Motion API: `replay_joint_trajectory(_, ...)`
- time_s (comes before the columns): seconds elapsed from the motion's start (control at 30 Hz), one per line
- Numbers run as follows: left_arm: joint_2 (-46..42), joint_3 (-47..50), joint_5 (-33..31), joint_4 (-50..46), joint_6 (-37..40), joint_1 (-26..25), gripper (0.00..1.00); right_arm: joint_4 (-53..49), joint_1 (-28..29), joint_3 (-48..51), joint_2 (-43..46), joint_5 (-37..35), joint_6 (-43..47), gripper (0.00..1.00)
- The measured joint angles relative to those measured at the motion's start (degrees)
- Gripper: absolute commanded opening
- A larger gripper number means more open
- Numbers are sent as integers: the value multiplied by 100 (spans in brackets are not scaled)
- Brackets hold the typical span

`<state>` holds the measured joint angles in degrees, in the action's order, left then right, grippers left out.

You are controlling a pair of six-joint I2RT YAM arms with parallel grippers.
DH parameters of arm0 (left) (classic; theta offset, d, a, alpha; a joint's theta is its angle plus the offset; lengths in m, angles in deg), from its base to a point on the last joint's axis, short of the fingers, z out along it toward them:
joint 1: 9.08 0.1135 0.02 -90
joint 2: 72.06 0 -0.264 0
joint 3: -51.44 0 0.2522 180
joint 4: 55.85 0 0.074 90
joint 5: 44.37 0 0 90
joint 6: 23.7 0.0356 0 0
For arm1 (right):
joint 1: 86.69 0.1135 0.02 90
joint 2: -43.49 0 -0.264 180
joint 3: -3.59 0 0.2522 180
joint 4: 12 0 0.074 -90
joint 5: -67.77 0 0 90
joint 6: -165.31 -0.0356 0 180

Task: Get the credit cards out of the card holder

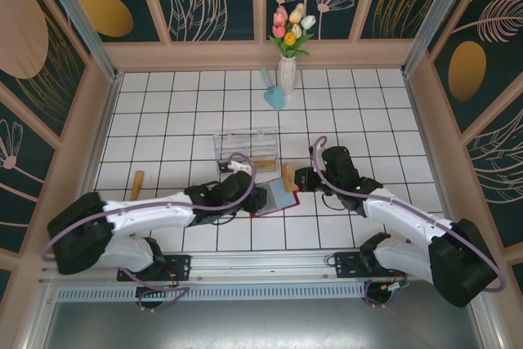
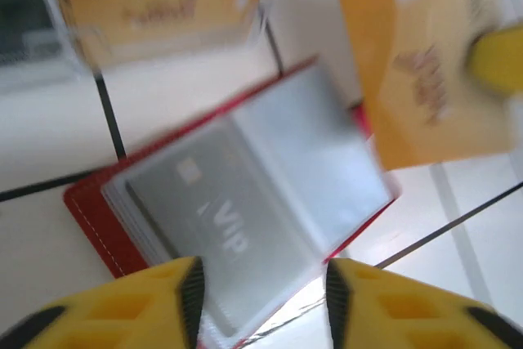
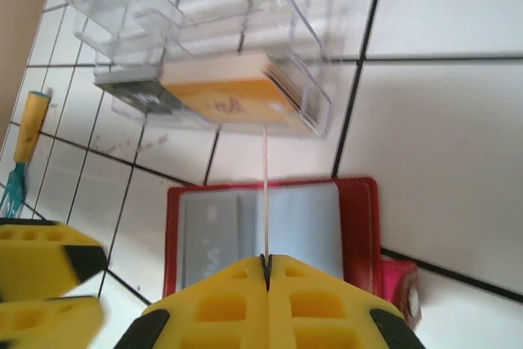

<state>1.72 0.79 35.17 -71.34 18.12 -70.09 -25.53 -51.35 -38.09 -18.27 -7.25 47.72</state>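
— Left tool (image 2: 261,296), from its wrist view: yellow fingers (image 2: 176,300) stand partway apart, nothing between them. They hang just over the near edge of the card holder (image 2: 98,210).
— Holder's state?
— Open flat on the white-tiled bench (image 1: 327,104), red cover down, blue-grey pockets up. A grey card (image 2: 212,210) marked VIP sits in the pocket nearest the left tool. That picture is blurred, so the other pocket is unreadable.
— Right tool?
— Right tool (image 3: 267,271) is pinched tight on an orange card (image 2: 409,79), held upright on edge over the holder's far right corner. Cannot tell whether the card's lower edge touches the holder. Red snap tab (image 3: 400,292) sticks out at the holder's side.
— Position on the bench?
— Top view: the holder lies near the front, between the two tools, left tool at its left edge, right tool at its far right corner.
— Beyond it?
— Clear plastic box (image 1: 247,146) just behind, with a second orange card (image 3: 229,96) inside. Wooden-handled item (image 1: 137,184) lies well to the left. Far back by the wall stands a white vase of tulips (image 1: 287,71), with a teal object (image 1: 275,97) beside it.
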Motion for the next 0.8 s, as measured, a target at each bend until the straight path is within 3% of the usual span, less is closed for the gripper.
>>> replay_joint_trajectory(0.07,-625,17,-343,-20,-57,0,98,-122,201,-271,-17,-271,173,0)
replay_joint_trajectory(0.2,-1705,96,-1025,-216,-160,0,99,-291,822,-857,-291,-975,695,0)
replay_joint_trajectory(0.43,-3436,505,-2149,-927,-249,17,99,-404,1919,-1611,-1161,-2140,2514,0)
replay_joint_trajectory(0.6,-4583,813,-2612,-1246,-168,26,99,-697,2120,-1969,-1497,-2566,3945,0)
replay_joint_trajectory(0.8,-5233,894,-2894,-1554,70,26,99,-960,2116,-2240,-1742,-2706,5672,0)
